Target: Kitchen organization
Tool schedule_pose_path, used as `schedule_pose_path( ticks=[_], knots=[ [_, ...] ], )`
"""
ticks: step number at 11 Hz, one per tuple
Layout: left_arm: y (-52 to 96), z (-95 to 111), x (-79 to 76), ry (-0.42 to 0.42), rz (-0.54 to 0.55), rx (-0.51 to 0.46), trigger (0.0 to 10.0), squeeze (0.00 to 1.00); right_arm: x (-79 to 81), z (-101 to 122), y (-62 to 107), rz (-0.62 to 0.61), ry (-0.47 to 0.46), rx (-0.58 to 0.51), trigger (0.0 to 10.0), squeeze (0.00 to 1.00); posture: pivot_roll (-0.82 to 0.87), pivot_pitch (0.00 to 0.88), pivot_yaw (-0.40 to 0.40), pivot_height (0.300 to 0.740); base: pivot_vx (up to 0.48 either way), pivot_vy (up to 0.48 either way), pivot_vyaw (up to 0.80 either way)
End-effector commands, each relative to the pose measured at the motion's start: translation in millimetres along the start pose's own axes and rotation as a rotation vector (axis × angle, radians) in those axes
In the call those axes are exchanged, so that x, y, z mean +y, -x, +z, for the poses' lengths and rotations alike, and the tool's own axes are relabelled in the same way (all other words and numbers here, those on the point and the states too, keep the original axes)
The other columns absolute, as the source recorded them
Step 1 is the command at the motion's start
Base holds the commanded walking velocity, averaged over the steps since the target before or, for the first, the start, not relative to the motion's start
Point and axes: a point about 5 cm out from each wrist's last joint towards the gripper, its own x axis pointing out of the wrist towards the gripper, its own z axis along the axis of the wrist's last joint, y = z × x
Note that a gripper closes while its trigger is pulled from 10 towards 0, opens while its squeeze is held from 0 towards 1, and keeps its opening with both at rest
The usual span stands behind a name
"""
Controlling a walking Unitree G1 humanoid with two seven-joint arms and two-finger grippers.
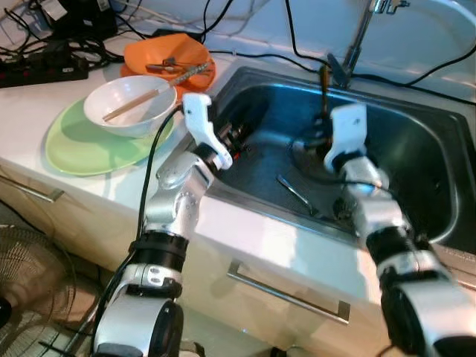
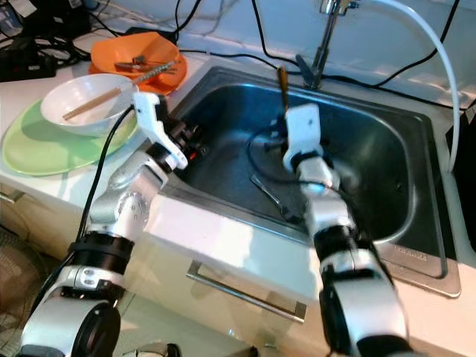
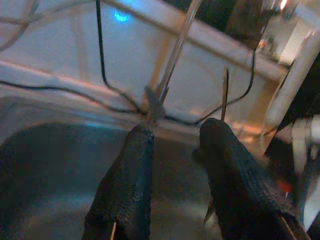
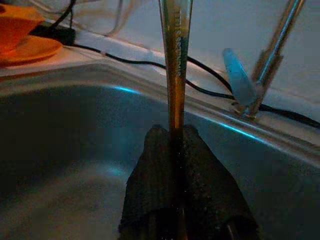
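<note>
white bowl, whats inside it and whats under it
Inside the white bowl lies a pair of wooden chopsticks, leaning against its rim. Under it sits a green plate on the counter. The part of the plate beneath the bowl is covered, so anything there cannot be seen.

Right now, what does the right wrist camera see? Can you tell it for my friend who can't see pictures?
The right end effector has its two black fingers shut on a thin brownish utensil handle that stands upright above a steel sink. Behind it are a faucet, a black cable along the sink's edge and an orange plate on the counter.
</note>
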Motion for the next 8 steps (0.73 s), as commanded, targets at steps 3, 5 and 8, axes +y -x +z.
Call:
schedule_pose_path(
  ticks=[3, 5, 8],
  knots=[
    [9.8, -34.9, -1.5, -0.129, 0.021, 0.236, 10.0, 0.00, -9.9, -10.2, -2.1, -0.068, 0.001, 0.081, 10.0, 0.00, 0.04, 0.051, 0.006, 0.740, 0.000, 0.000, 0.00],
    [10.4, -48.1, -7.2, -0.138, 0.021, 0.306, 10.0, 0.00, -8.7, -14.6, -3.2, -0.065, 0.042, 0.121, 10.0, 0.00, 0.04, 0.045, -0.003, 0.740, 0.000, 0.000, 0.00],
    [11.9, -65.4, -18.0, -0.146, 0.006, 0.377, 10.0, 0.00, -5.7, -17.4, -5.4, -0.049, 0.036, 0.159, 10.0, 0.95, 0.03, 0.033, -0.011, 0.740, 0.000, 0.000, 0.00]
  ],
)
